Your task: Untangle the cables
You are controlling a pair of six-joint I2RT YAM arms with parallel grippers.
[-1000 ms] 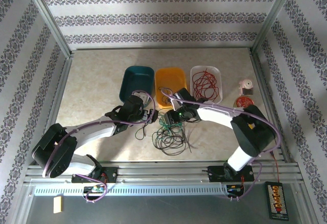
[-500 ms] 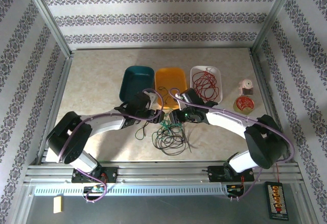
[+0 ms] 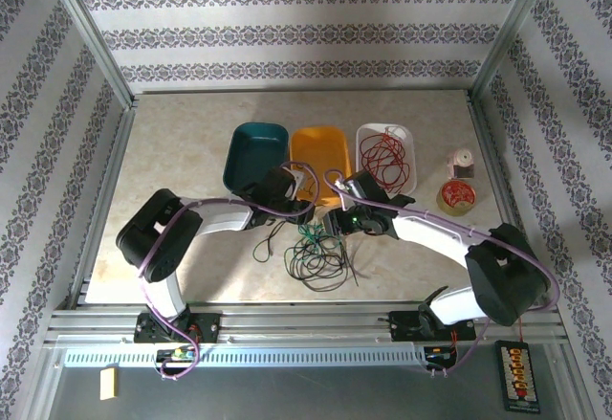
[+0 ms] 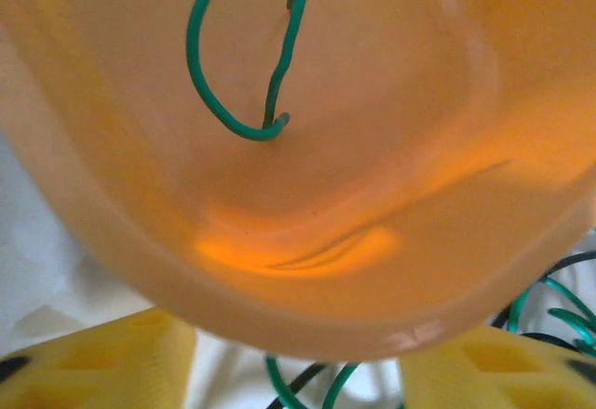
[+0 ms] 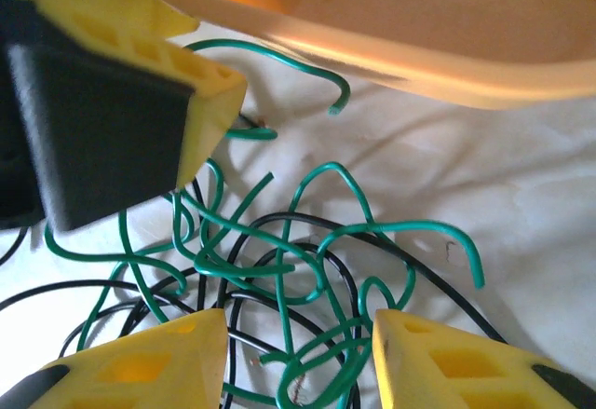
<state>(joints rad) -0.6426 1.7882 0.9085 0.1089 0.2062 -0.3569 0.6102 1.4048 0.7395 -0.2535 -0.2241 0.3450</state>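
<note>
Two yellow fingers [image 4: 93, 362] of the left gripper [image 4: 298, 374] stand apart. Nothing is clamped between them; only pale table and a stray green and black strand cross the gap. Just beyond the tips rises the near wall of the orange bin [image 4: 372, 195], and a short hooked piece of green wire [image 4: 253, 133] lies inside it. The right gripper [image 5: 298, 362] is spread too, its tips down over the cables [image 5: 279, 265]. Green loops run between the fingers unpinched, tangled with black ones on the table [image 3: 172, 152]. From above, the tangle lies just in front of the orange bin, between the two arms. A teal bin [image 3: 258, 133] and a white bin [image 3: 385, 128] holding red wire [image 3: 385, 162] flank the orange one.
</note>
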